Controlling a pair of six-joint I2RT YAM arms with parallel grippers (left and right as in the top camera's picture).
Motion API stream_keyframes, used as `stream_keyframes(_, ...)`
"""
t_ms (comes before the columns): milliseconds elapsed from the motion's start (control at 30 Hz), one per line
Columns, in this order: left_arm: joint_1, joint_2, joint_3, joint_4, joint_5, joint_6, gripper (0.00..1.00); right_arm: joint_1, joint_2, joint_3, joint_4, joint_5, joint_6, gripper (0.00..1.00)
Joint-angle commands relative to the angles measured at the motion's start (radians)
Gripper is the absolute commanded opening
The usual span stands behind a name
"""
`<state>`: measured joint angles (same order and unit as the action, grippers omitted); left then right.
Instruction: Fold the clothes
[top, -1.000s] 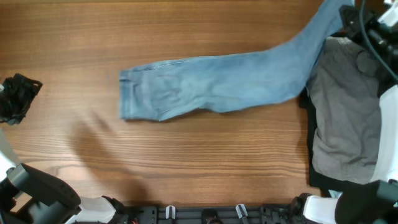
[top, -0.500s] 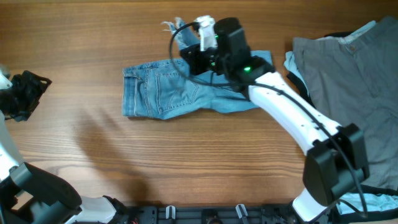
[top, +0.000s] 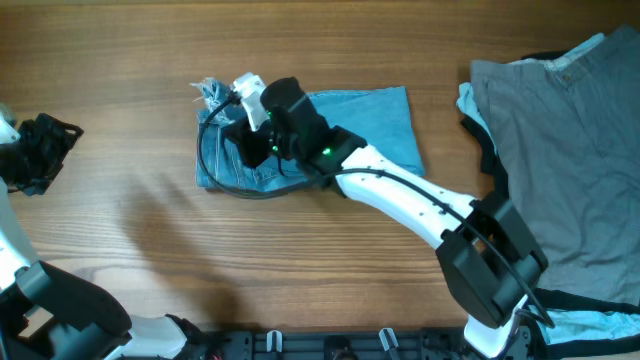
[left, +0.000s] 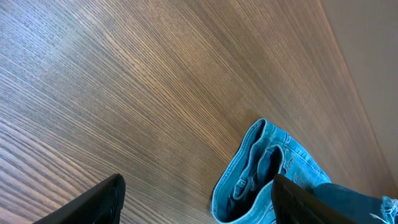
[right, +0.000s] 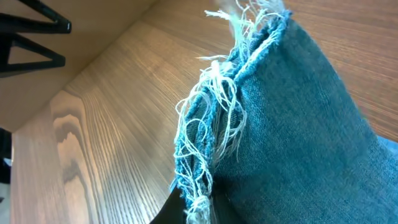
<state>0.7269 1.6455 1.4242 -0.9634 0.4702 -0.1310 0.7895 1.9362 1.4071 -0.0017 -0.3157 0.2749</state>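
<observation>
1. Jeans (top: 380, 125), light-blue denim: lying at the middle of the table (top: 300, 260), toward its far side, doubled over so that a leg lies back across the seat end.
2. Frayed hem (right: 214, 118): loose white threads, raised above the left end of the jeans.
3. Right pincer (top: 230, 130): closed on the frayed hem. Its wrist view shows the threads running down to the dark fingers (right: 177, 210) at the bottom edge. The arm is stretched across the jeans from the right.
4. Left pincer (left: 198, 182): spread wide, nothing between its fingers. It is at the far left of the table, well apart from the jeans. Its view takes in the open waistband (left: 255, 168).
5. Grey garment (top: 560, 150): spread over the right end of the table, near the jeans but apart from them.
6. Pale-blue cloth (top: 468, 100): showing along the left edge of the grey garment, beneath it.
7. Black cloth (top: 495, 200): a narrow strip, also under the grey garment's left edge.
</observation>
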Motion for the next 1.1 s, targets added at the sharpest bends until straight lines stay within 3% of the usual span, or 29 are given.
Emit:
stream_keyframes(0,-0.003,-0.017,0.015,-0.012,0.019,0.024,0.76,0.003,0.059,0.006,0.031,0.021,-0.013,0.62)
stream_keyframes(33,-0.003,-0.017,0.015,-0.014,0.019,0.024,0.76,-0.002,0.06,0.006,0.045,0.024,-0.013,0.72)
stream_keyframes(133,-0.005,-0.017,0.015,-0.016,0.019,0.024,0.77,-0.047,0.028,0.007,0.069,0.024,-0.012,0.7)
stream_keyframes(200,-0.023,-0.017,0.015,-0.024,0.021,0.041,0.72,-0.104,-0.016,0.007,-0.001,0.034,0.004,0.56)
stream_keyframes(267,-0.1,-0.017,0.015,-0.048,0.089,0.143,0.63,-0.23,-0.071,0.007,-0.211,0.057,0.087,0.24)
stream_keyframes(300,-0.16,-0.017,0.015,-0.051,0.095,0.178,0.51,-0.301,-0.075,0.007,-0.326,0.056,0.132,0.11)
stream_keyframes(333,-0.237,-0.016,0.015,-0.051,0.094,0.2,0.41,-0.377,-0.073,0.006,-0.475,0.053,0.178,0.07)
stream_keyframes(400,-0.35,-0.006,0.015,-0.05,0.041,0.236,0.4,-0.465,-0.059,0.005,-0.66,0.0,0.158,0.04)
stream_keyframes(433,-0.428,0.014,0.014,-0.038,-0.035,0.236,0.41,-0.487,-0.046,-0.009,-0.719,-0.019,0.143,0.04)
stream_keyframes(533,-0.545,0.106,0.013,-0.017,-0.049,0.236,0.41,-0.494,0.006,-0.109,-0.744,-0.017,0.147,0.04)
stream_keyframes(700,-0.619,0.357,0.013,0.051,-0.075,0.231,0.47,-0.523,0.08,-0.254,-0.722,0.046,0.245,0.04)
stream_keyframes(800,-0.598,0.444,0.013,0.11,-0.283,0.126,0.52,-0.535,0.064,-0.246,-0.763,-0.011,0.182,0.04)
stream_keyframes(933,-0.534,0.415,0.095,0.097,-0.267,0.12,0.59,-0.534,-0.104,-0.214,-0.794,-0.066,0.026,0.06)
stream_keyframes(967,-0.525,0.356,0.222,-0.019,-0.232,0.124,0.64,-0.534,-0.216,-0.21,-0.772,-0.159,-0.043,0.08)
stream_keyframes(1033,-0.526,0.302,0.294,-0.099,-0.232,0.135,0.74,-0.534,-0.298,-0.21,-0.743,-0.168,-0.016,0.06)
stream_keyframes(1067,-0.525,0.261,0.298,-0.126,-0.233,0.15,0.89,-0.53,-0.328,-0.211,-0.718,-0.169,0.034,0.05)
